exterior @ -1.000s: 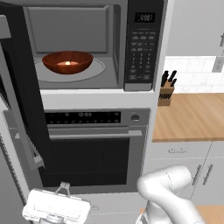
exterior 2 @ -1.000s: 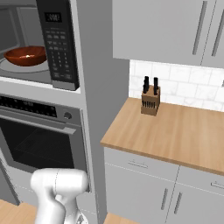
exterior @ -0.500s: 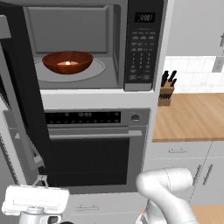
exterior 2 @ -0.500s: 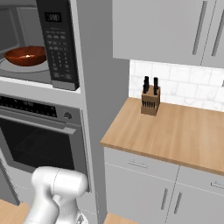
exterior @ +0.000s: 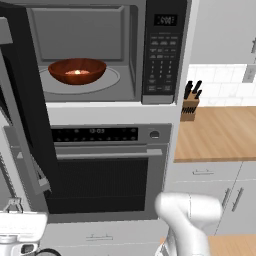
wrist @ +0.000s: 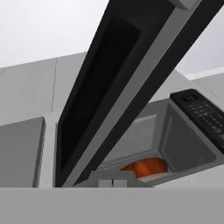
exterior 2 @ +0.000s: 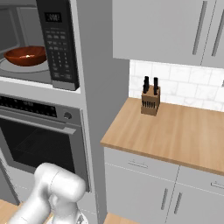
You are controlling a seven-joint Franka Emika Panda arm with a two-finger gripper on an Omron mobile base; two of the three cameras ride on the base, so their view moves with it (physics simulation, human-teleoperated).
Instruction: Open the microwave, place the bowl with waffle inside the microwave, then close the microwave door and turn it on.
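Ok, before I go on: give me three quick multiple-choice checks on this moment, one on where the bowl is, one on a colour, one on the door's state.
1. Where is the bowl with waffle?
A. On the wooden counter
B. On the turntable inside the microwave
C. Inside the wall oven

2. What colour is the bowl?
A. Reddish-brown
B. White
C. Blue

3. How does the microwave door stand?
A. Fully shut
B. Taken off and lying on the floor
C. Swung open to the left

Answers:
1 B: both base views show it sitting in the grey cavity, left of the keypad.
2 A: it looks glossy reddish-brown, with a pale piece of food inside.
3 C: the cavity is exposed and the black panel stands out at the left.
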